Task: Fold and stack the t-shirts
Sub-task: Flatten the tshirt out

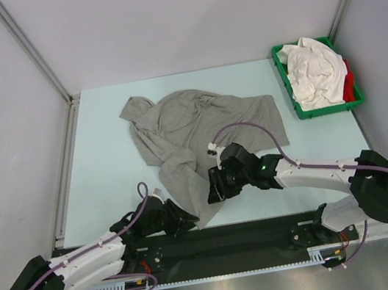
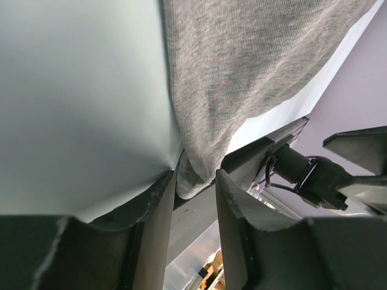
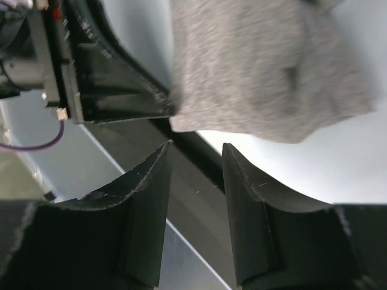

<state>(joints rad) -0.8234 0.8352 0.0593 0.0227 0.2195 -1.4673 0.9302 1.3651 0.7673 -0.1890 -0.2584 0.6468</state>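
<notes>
Between the tips of your left gripper (image 2: 195, 175) sits the near hem of the grey shirt (image 2: 254, 72). A rounded corner of cloth fills the gap there, and the rest runs away beyond the tips. The fingers (image 2: 154, 205) stand partly apart. You cannot tell from here whether they are pinching the hem or only straddling it.

Your right gripper (image 3: 196, 148) is partly open with nothing in it. The shirt's edge lies just past its tips, and only the dark rail (image 3: 199, 181) shows in the gap.

As for progress, I judge the job barely begun. No fold has been made and no stack exists. The grey shirt lies rumpled across the table (image 1: 106, 152), with a sleeve bunched at the far side, creases through the middle and its near end drawn into a narrow strip towards both grippers. It will need flattening before any fold holds.

Well beyond your right fingers, the white shirts (image 1: 312, 69) and a red shirt (image 1: 350, 85) are heaped in the green tray (image 1: 284, 85), untouched as far as you can see.
</notes>
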